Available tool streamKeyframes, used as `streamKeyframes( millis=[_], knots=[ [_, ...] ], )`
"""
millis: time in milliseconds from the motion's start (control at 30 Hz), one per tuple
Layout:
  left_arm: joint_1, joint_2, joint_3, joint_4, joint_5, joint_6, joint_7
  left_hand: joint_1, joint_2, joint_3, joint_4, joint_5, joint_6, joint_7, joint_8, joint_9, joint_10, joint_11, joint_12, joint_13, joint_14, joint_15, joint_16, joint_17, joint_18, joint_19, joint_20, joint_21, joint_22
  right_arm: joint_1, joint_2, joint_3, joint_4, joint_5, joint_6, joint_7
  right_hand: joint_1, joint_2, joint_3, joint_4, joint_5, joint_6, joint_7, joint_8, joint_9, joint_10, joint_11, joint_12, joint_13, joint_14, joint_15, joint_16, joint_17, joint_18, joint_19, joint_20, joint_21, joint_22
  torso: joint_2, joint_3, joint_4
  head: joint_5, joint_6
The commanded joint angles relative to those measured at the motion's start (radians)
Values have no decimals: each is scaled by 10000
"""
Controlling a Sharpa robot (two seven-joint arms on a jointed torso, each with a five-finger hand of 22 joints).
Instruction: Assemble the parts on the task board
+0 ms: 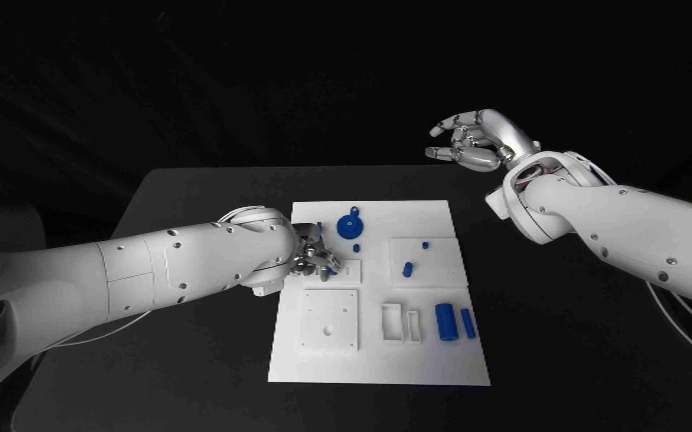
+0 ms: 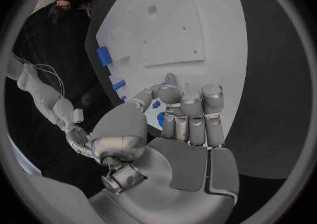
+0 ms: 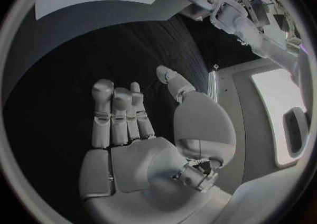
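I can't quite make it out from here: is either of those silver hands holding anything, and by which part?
The right hand hangs in the air, holding nothing. The left hand is down on the white task board among small blue parts; whether it grips one cannot be told.

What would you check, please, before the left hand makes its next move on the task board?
1. Left hand over the task board: ok, it sits low above the board's left-middle area.
2. Left hand holding a part: cannot tell; its fingers are curled together over small blue pieces, and any pinch is hidden.
3. Right hand clear of the work: ok, it is raised beyond the table's far edge, fingers apart, holding nothing.
4. Round blue part near the board's far edge: ok, free, just beyond the left hand.
5. Two blue blocks near the right edge: ok, side by side, untouched.
6. Board lying square on the table: ok.
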Motion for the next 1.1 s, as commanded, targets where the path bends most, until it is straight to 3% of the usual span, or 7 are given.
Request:
streamKeyframes(
  millis=[33,367,467,500,633,933,1100],
  knots=[
    [-21,24,-6,15,55,295,27,49,103,1721,-1647,410,73,9,-55,-16,-14,-83,-32,0,272,-353,25,-10,164,26,-926,41,19,2,10,4,3,-17,58,103,73,-7,-1,65,54,-228,267,61,16,0,-21,53,-17,33,37,8,-12,806,33,-9,-50,109,1,-5,-2,8,-1],
    [-36,104,-6,11,78,444,19,23,96,1701,-1633,232,96,15,-76,-43,-9,-75,-39,2,271,-348,6,-22,163,25,-921,33,8,2,43,4,-19,-17,71,99,78,-7,-1,64,57,-231,267,61,16,0,-21,54,-19,33,37,8,-13,806,34,-10,-51,111,3,-7,-2,-10,-9],
    [-36,132,-6,-9,84,473,18,-43,85,1656,-1570,-187,180,10,-76,-70,8,-77,-46,1,283,-345,-1,-30,159,34,-912,20,-11,2,44,4,-14,-17,78,92,80,-7,-1,64,59,-231,267,61,16,0,-21,55,-20,33,37,8,-13,806,34,-10,-51,111,3,4,0,-5,-13],
    [-36,147,-6,-19,84,464,18,-91,75,1633,-1517,-619,259,-3,-67,-88,19,-88,-51,-1,292,-347,-1,-31,161,38,-910,9,-25,2,50,4,-13,-17,81,91,81,-7,-1,64,60,-232,267,61,16,0,-21,55,-20,33,37,8,-13,806,34,-10,-51,111,3,5,2,-7,-12],
    [-37,190,-6,-63,84,425,43,-139,50,1631,-1450,-861,345,-20,-63,-116,23,-101,-60,-5,292,-353,-6,-34,161,38,-906,-2,-37,1,69,4,-14,-17,88,92,83,-5,-1,64,62,-233,268,61,16,0,-21,55,-21,33,37,8,-13,806,34,-10,-52,112,2,5,-5,1,-1],
    [-39,250,-5,-127,118,377,65,-336,77,1624,-1075,-2151,472,-51,-91,-192,20,-131,-66,7,293,-382,-6,-36,181,32,-911,-20,-59,-4,155,3,-99,-17,127,90,84,-1,-2,66,65,-235,268,61,17,-1,-20,56,-24,32,37,8,-14,806,34,-10,-53,113,9,8,-9,2,8],
    [-39,263,-5,-174,150,445,34,-480,-100,1565,-826,-3232,510,-62,-93,-202,13,-138,-69,17,283,-391,-8,-34,198,13,-917,-23,-59,-4,150,3,-92,-16,122,92,81,1,-4,69,65,-237,269,61,17,-2,-20,56,-25,32,38,8,-14,806,34,-9,-54,114,3,10,-1,-9,0]
  ],
)
